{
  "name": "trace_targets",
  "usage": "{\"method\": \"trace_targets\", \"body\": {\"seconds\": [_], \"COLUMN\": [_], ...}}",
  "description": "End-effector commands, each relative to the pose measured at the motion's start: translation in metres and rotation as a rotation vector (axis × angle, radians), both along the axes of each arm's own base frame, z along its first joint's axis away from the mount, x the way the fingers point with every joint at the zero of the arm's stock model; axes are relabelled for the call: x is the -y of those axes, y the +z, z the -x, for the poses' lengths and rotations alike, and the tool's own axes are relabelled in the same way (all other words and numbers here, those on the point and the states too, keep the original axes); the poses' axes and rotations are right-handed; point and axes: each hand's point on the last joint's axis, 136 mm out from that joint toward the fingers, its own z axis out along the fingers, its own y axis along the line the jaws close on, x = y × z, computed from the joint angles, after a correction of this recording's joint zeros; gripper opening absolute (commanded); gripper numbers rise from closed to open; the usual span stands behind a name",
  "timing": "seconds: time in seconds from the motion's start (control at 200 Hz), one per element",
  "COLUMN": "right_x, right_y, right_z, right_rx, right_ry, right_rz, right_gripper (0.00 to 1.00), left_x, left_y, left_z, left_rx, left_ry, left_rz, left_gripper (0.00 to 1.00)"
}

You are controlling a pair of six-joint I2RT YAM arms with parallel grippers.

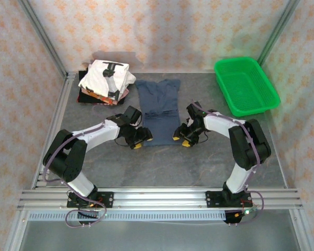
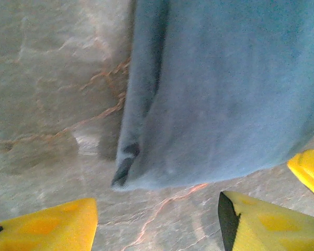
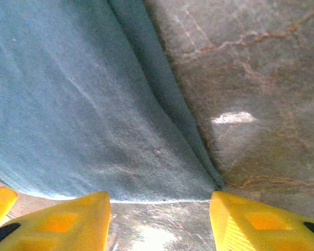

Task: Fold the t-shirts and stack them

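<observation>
- Top external view: we see the navy-blue shirt (image 1: 157, 107) lying flat in the middle of the surface (image 1: 199, 162), folded into a long narrow strip. Its neck end points to the far wall and its hem faces the arms.
- At the far left corner we see a stack of folded shirts (image 1: 104, 81). A white one with black print is on top, and red, orange and dark edges show beneath it.
- The green basket (image 1: 246, 86) sits at the far right, well apart from the shirt.
- Both arms reach in toward the hem. The left hand (image 1: 139, 141) is at the near left corner and the right hand (image 1: 180, 140) at the near right corner.
- Left wrist view: we see the left hand (image 2: 157, 225) spread, with its yellow fingers (image 2: 47, 225) wide apart and nothing between them.
- In that view the navy-blue shirt (image 2: 225, 94) ends just ahead of the fingertips, with its folded corner resting on the marbled surface (image 2: 52, 78).
- Right wrist view: the right hand (image 3: 159, 219) is likewise spread and empty, with bare surface between its fingers (image 3: 261, 225).
- In that view the navy-blue shirt (image 3: 83, 104) has its hem just beyond the fingertips. Its folded right edge runs down to a corner near the right finger, and bare surface (image 3: 251, 68) lies beside it.
</observation>
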Motion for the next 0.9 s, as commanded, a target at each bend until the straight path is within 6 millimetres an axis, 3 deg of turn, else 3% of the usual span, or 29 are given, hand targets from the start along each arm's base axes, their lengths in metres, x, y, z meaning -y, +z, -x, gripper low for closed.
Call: {"method": "trace_targets", "body": {"seconds": [0.0, 0.345, 0.515, 0.595, 0.701, 0.801, 0.896], "right_x": [0.002, 0.005, 0.003, 0.005, 0.006, 0.005, 0.01], "right_y": [0.003, -0.01, -0.015, -0.02, -0.022, -0.012, 0.002], "right_z": [-0.001, -0.007, -0.016, -0.017, -0.018, -0.015, -0.005], "right_rx": [0.024, 0.023, 0.019, 0.003, -0.006, -0.004, -0.002], "right_ry": [-0.019, -0.055, -0.062, -0.068, -0.084, -0.089, -0.082], "right_rz": [0.005, 0.031, 0.044, 0.061, 0.073, 0.059, 0.067], "right_gripper": [0.54, 0.56, 0.53, 0.44, 0.2, 0.01, 0.0], "left_x": [0.006, 0.005, 0.008, 0.007, 0.009, 0.007, -0.002], "left_y": [-0.007, -0.03, -0.035, -0.038, -0.039, -0.033, -0.018], "left_z": [-0.011, -0.022, -0.03, -0.03, -0.029, -0.026, -0.017], "left_rx": [0.016, 0.007, 0.01, 0.003, -0.001, 0.0, 0.021], "left_ry": [0.059, 0.101, 0.107, 0.105, 0.088, 0.07, 0.057], "left_rz": [0.034, -0.008, -0.027, -0.044, -0.056, -0.074, -0.101], "left_gripper": [0.62, 0.57, 0.45, 0.37, 0.22, 0.08, 0.03]}}
